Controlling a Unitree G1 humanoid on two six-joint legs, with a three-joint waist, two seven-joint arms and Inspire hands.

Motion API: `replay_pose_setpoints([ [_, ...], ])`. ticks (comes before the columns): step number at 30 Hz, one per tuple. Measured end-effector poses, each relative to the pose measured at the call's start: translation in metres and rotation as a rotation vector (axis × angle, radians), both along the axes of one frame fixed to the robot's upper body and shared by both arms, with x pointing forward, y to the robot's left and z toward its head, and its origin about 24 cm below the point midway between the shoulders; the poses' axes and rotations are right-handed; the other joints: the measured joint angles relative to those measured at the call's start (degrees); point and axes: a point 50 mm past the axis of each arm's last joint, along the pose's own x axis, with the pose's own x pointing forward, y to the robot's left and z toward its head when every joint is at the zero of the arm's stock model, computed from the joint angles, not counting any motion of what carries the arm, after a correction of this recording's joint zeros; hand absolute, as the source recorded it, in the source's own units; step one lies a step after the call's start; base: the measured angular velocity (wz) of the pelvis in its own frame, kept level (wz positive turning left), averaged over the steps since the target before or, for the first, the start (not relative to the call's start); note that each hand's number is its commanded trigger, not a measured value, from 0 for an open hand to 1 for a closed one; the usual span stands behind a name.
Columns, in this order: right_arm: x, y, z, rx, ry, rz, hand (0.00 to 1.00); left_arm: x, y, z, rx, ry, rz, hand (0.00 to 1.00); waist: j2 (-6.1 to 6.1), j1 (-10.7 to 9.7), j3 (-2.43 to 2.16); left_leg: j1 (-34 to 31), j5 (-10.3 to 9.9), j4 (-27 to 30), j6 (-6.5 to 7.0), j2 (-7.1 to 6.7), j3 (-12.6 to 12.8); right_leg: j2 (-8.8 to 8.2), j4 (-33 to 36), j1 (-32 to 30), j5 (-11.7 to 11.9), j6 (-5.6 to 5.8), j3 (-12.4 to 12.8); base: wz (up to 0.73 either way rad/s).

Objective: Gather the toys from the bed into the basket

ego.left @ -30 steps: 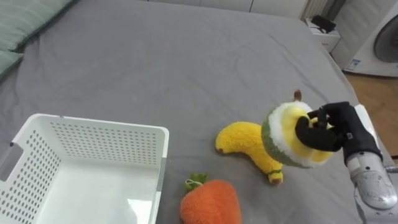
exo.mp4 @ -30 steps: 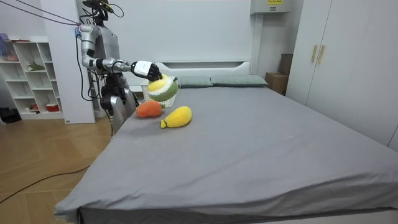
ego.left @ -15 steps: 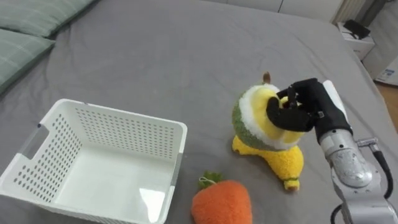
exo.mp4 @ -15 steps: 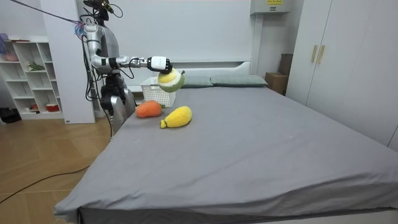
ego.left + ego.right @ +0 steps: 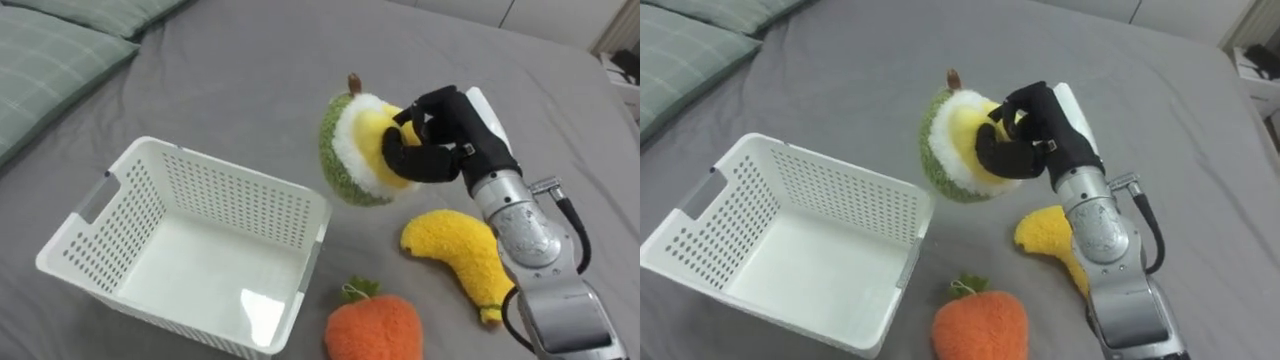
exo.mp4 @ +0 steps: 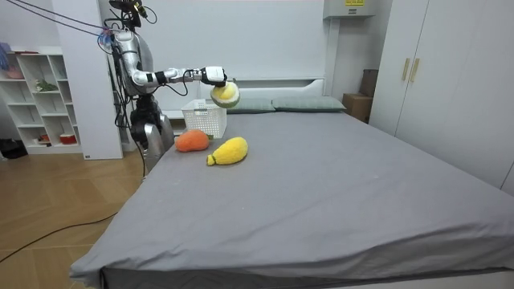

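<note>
My right hand (image 5: 440, 140) (image 5: 1032, 131) is shut on a round plush fruit (image 5: 358, 152) (image 5: 952, 150), green outside with a white and yellow face and a small brown stem. It hangs in the air just past the right wall of the white basket (image 5: 248, 203) (image 5: 835, 195). A yellow plush banana (image 5: 462, 255) (image 5: 1045, 238) lies on the grey bed under my wrist. An orange plush carrot (image 5: 374, 327) (image 5: 979, 325) sits nearer me, beside the basket's right corner. In the room view I stand at the bed's corner with my right hand (image 6: 212, 76) out over the basket (image 6: 204, 119).
The basket holds nothing. Green pillows (image 5: 60, 55) lie at the bed's far left. Open grey sheet (image 5: 250, 70) spreads beyond the basket. A white shelf unit (image 6: 36, 96) and wardrobe (image 6: 446, 76) stand along the walls.
My right hand has carried the plush fruit up and leftward, from above the banana to the basket's right edge. The head camera has swung left, bringing basket and pillows further into view.
</note>
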Motion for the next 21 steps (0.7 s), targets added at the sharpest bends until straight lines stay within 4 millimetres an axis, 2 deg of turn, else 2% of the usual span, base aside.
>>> replay_pose_setpoints([
  [5, -0.001, 0.007, -0.002, -0.005, 0.01, 0.031, 1.0, 0.002, 0.0, 0.0, 0.0, -0.004, -0.012, 0.0, -0.09, 1.1, -0.06, -0.2, 0.0, 0.3, -0.07, 0.01, -0.3, -0.04, 0.0, 0.0, 0.0, -0.01, -0.7, 0.03],
  [9, 0.001, 0.023, 0.001, -0.011, 0.014, 0.118, 1.0, 0.005, -0.002, 0.0, -0.002, -0.005, -0.028, 0.0, -0.04, 1.2, -0.02, -0.3, 0.2, 0.4, -0.07, -0.21, -1.4, -0.17, -0.1, 0.4, 0.0, -0.02, -1.9, 0.1],
  [12, 0.006, 0.031, 0.008, -0.011, -0.003, 0.168, 1.0, 0.009, -0.002, 0.0, -0.003, -0.007, -0.045, 0.0, -0.24, 2.6, 0.06, -0.4, 0.2, 0.4, -0.1, -0.28, -1.8, -0.22, -0.1, 0.4, 0.0, -0.01, -2.5, 0.08],
  [15, 0.008, 0.042, 0.013, -0.004, -0.018, 0.207, 1.0, 0.01, -0.002, 0.0, -0.004, -0.003, -0.062, 0.0, -0.79, 3.0, 0.0, -0.9, 0.5, 0.4, -0.09, -0.55, -2.9, -0.41, -0.4, 0.4, 0.0, -0.02, -3.6, 0.17],
  [21, 0.004, 0.059, 0.009, -0.011, -0.005, 0.268, 1.0, 0.012, -0.003, 0.0, -0.024, 0.004, -0.088, 0.0, -1.08, 5.6, 0.11, -1.3, 0.6, 0.4, 0.03, -0.79, -3.3, -0.58, -0.9, 0.5, 0.0, 0.04, -4.1, 0.05],
])
